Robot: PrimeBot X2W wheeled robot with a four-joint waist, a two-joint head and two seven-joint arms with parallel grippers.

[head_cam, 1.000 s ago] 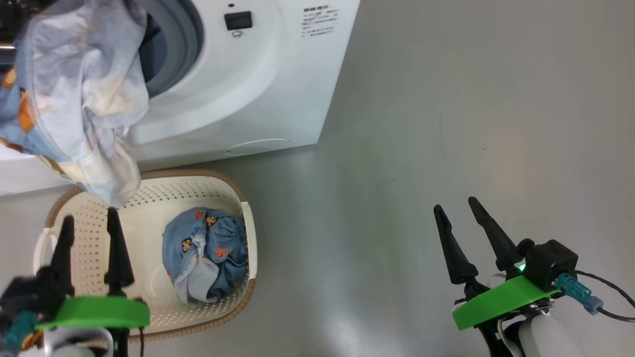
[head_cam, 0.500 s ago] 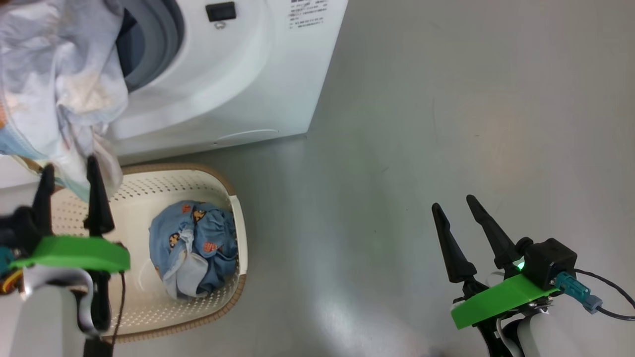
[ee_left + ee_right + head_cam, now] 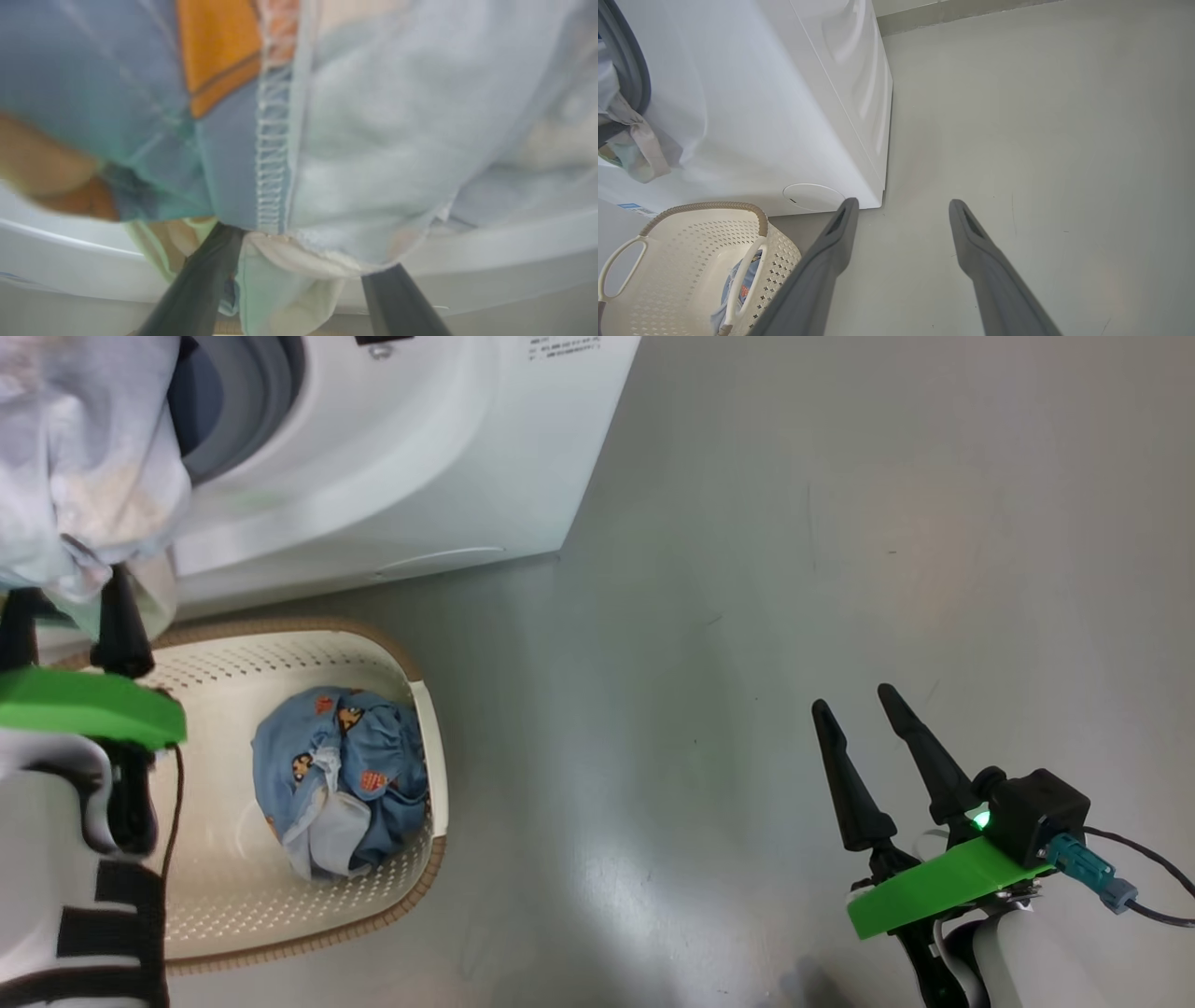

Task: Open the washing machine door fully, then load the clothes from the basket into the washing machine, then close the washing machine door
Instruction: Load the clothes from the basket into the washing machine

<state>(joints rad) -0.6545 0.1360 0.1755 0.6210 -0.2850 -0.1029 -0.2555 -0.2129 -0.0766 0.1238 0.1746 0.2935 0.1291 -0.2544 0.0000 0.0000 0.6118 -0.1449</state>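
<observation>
Looking along my left gripper (image 3: 306, 249), I see its two dark fingers standing wide apart and pinching nothing. The lower hem of a soft pale blue-white garment (image 3: 373, 140), with an orange print and a stitched seam, hangs down between them. That garment spills out of the drum mouth and down the front of the big white box-shaped washing machine (image 3: 420, 476), so it is only half loaded.

Just below sits the small cream perforated plastic basket (image 3: 429, 756) with its brown braided rim. A crumpled medium blue garment (image 3: 345, 765) with small orange figures lies in its bottom. My right gripper (image 3: 854, 705) hangs well apart over the bare grey floor (image 3: 840, 523), fingers spread and empty.

I judge the cloth to be light, limp and quick to slide off the seal. I would close on a thick bunched fold near the seam rather than a single thin edge, then push it deep inside.

As for writing, the small dark printed label (image 3: 563, 342) on the machine's front is too fine to read. So is the blue sticker (image 3: 630, 207) near its foot. I can make out no brand.
</observation>
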